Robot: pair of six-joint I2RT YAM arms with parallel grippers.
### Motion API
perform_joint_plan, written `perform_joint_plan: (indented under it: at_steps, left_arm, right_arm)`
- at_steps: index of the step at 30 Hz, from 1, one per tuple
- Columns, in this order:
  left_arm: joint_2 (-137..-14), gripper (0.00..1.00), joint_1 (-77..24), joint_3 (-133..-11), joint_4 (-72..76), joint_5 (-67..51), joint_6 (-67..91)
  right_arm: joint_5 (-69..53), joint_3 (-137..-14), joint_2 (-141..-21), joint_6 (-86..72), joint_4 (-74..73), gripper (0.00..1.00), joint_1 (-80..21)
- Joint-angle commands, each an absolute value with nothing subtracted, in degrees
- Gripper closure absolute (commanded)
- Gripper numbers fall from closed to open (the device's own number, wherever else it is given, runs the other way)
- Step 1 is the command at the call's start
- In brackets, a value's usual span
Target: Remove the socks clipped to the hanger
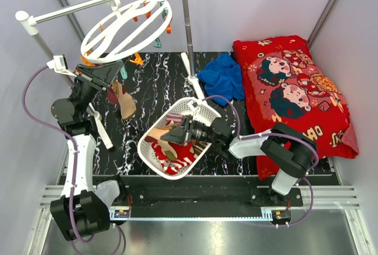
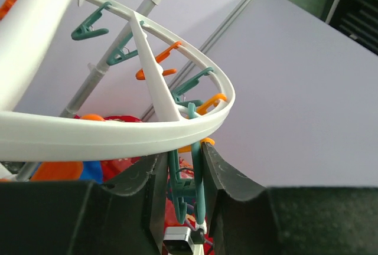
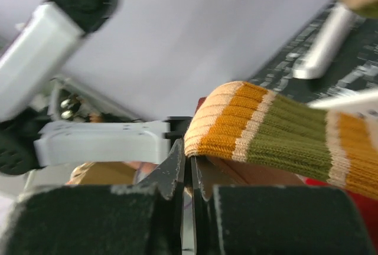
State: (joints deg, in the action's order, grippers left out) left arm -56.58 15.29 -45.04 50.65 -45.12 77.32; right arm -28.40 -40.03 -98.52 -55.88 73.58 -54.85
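Note:
The white hanger ring (image 1: 124, 28) hangs tilted from a rail at the back left, with orange and teal clips on its rim. My left gripper (image 1: 109, 73) reaches up to its low rim. In the left wrist view the ring (image 2: 118, 134) is just above my fingers (image 2: 227, 175), which are shut on a teal clip (image 2: 198, 169). A tan and maroon sock (image 1: 123, 103) hangs just below that spot. My right gripper (image 1: 170, 138) is above the white basket (image 1: 201, 106). Its jaws stand closed at the cuff of an orange and olive striped sock (image 3: 260, 122).
Several socks (image 1: 171, 154) lie in the basket. A blue cloth (image 1: 223, 77) and a big red cartoon-print pillow (image 1: 292, 95) lie at the right. The rail's metal pole (image 1: 188, 30) stands behind the basket, and its white foot (image 1: 100, 126) lies near my left arm.

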Motion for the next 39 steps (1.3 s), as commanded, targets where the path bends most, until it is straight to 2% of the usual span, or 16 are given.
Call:
perform_joint_plan:
  at_steps: [1, 5, 11, 14, 15, 19, 21, 22, 26, 29, 31, 35, 39]
  left_arm:
    - [-54.3, 0.70, 15.4, -49.1, 43.8, -46.6, 70.5]
    - [-54.0, 0.68, 15.4, -50.1, 40.3, -46.3, 67.8]
    - [-53.4, 0.64, 15.5, -51.2, 37.6, -46.1, 65.4]
    - [-53.3, 0.63, 15.5, -51.2, 37.1, -46.1, 64.8]
    - [-53.2, 0.63, 15.4, -51.1, 36.8, -46.1, 64.5]
    - [-52.9, 0.62, 15.5, -51.6, 35.7, -46.0, 63.7]
    - [-52.7, 0.61, 15.5, -51.9, 35.2, -46.2, 63.5]
    - [-52.6, 0.61, 15.4, -52.0, 34.9, -46.2, 63.2]
    - [-52.5, 0.60, 15.4, -52.6, 33.9, -46.3, 62.9]
    - [-52.5, 0.59, 15.3, -52.8, 33.9, -46.5, 63.3]
    - [-52.5, 0.57, 15.4, -52.9, 33.9, -46.5, 63.4]
    - [-52.5, 0.54, 15.4, -53.0, 33.2, -46.8, 63.2]
    - [-52.2, 0.51, 15.3, -52.9, 32.9, -46.4, 63.3]
  right_arm:
    - [-15.8, -36.0, -91.1, -46.2, 66.9, 0.94, -55.0]
    - [-0.4, -35.9, -86.5, -41.8, 45.2, 0.93, -55.0]
    - [19.6, -37.6, -82.6, -41.5, 24.4, 0.85, -55.1]
    - [20.3, -37.7, -80.3, -40.6, 22.9, 0.77, -55.0]
    - [19.6, -38.2, -79.5, -40.2, 22.7, 0.70, -55.0]
    - [16.8, -42.1, -75.1, -38.7, 15.1, 0.52, -55.0]
    - [15.2, -43.9, -73.5, -37.6, 13.3, 0.47, -55.0]
    - [13.2, -44.6, -72.1, -36.3, 11.8, 0.40, -55.0]
    - [12.6, -47.1, -71.5, -32.8, 11.4, 0.29, -55.0]
    - [13.1, -45.9, -74.3, -28.0, 21.9, 0.25, -55.0]
    - [11.7, -47.1, -78.3, -23.0, 28.7, 0.24, -55.0]
    - [7.7, -58.7, -86.6, -17.1, 30.0, 0.22, -55.0]
    - [2.3, -65.8, -96.1, -13.9, 37.5, 0.22, -55.0]
